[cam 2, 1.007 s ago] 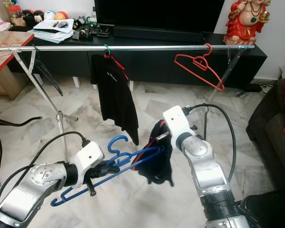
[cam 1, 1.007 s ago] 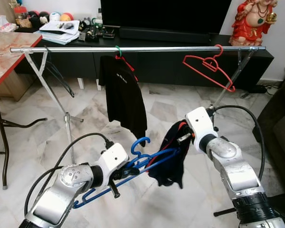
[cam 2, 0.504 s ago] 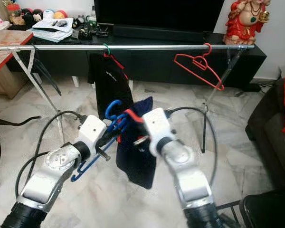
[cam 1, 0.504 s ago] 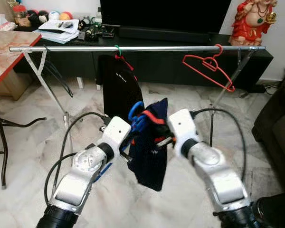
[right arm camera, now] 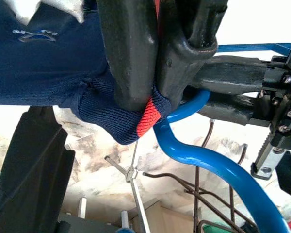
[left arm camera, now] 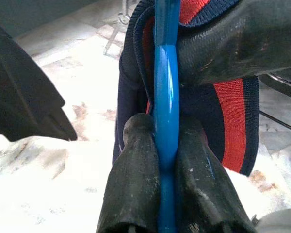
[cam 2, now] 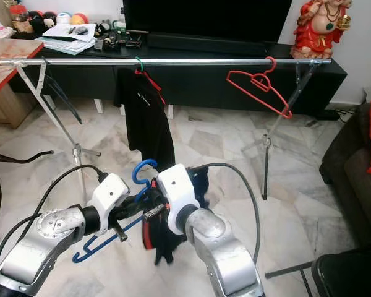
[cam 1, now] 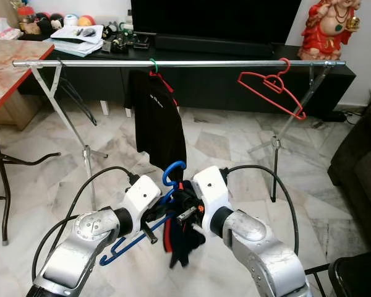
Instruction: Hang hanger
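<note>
My left gripper (cam 1: 162, 212) is shut on the blue hanger (cam 1: 172, 174), just below its hook; the left wrist view shows the blue hanger (left arm camera: 165, 116) pinched between both fingers. My right gripper (cam 1: 187, 212) is shut on the collar of a navy garment with red trim (cam 1: 180, 241), pressed against the hanger's neck. The garment hangs bunched below both grippers. In the right wrist view the fingers pinch the red-edged collar (right arm camera: 136, 114) beside the blue hook (right arm camera: 208, 165). The metal rail (cam 1: 222, 63) runs across above and beyond.
A black shirt on a green-hooked hanger (cam 1: 159, 120) hangs mid-rail, and an empty red hanger (cam 1: 272, 86) hangs toward the right. A dark hanger (cam 1: 74, 99) hangs near the left rack leg. A table (cam 1: 6, 68) stands left, a TV cabinet (cam 1: 235, 74) behind, a dark sofa (cam 1: 362, 173) right.
Both arms have stayed at about the same height. The garment, hanging loosely before, now hangs bunched under the hanger. My right gripper has slid in close beside the left.
</note>
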